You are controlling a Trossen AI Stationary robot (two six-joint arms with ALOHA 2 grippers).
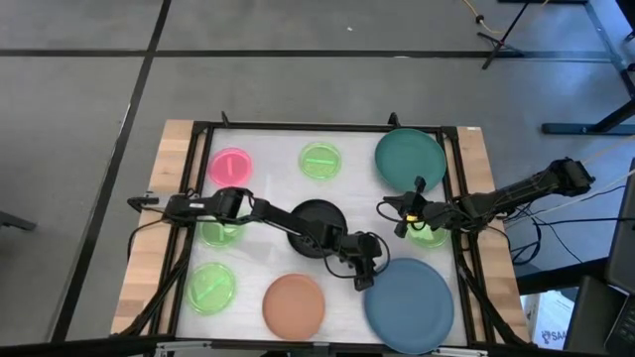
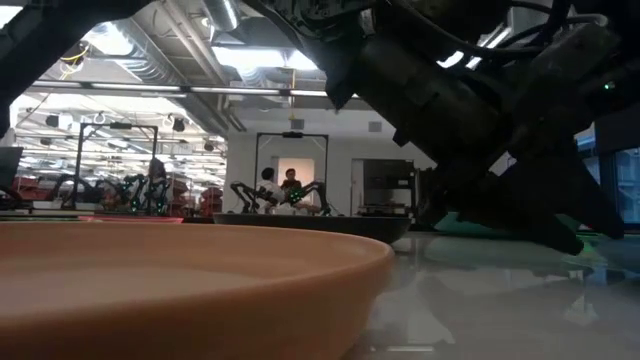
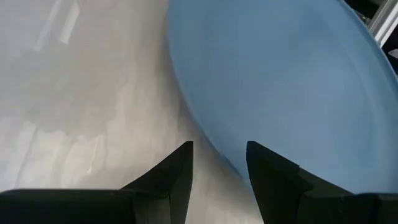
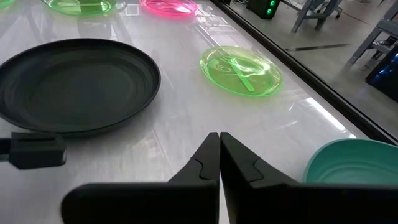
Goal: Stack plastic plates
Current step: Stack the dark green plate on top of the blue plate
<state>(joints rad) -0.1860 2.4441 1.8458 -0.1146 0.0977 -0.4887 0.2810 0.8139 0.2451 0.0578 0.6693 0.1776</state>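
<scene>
Two empty plates, slate-blue (image 1: 410,305) and black (image 1: 316,220), lie unstacked

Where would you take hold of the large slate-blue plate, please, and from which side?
Grip the slate-blue plate by its raised rim on the edge facing the table's middle. It lies flat, so only the rim offers a pinch. The left gripper is open there already, fingers straddling that edge. The right gripper waits shut near the teal plate.

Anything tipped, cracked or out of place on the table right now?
Nothing stands out. Every plate lies flat and separate, none stacked. The left gripper, fingers apart, sits at the rim of the large slate-blue plastic plate; the right gripper is shut and holds nothing.
</scene>
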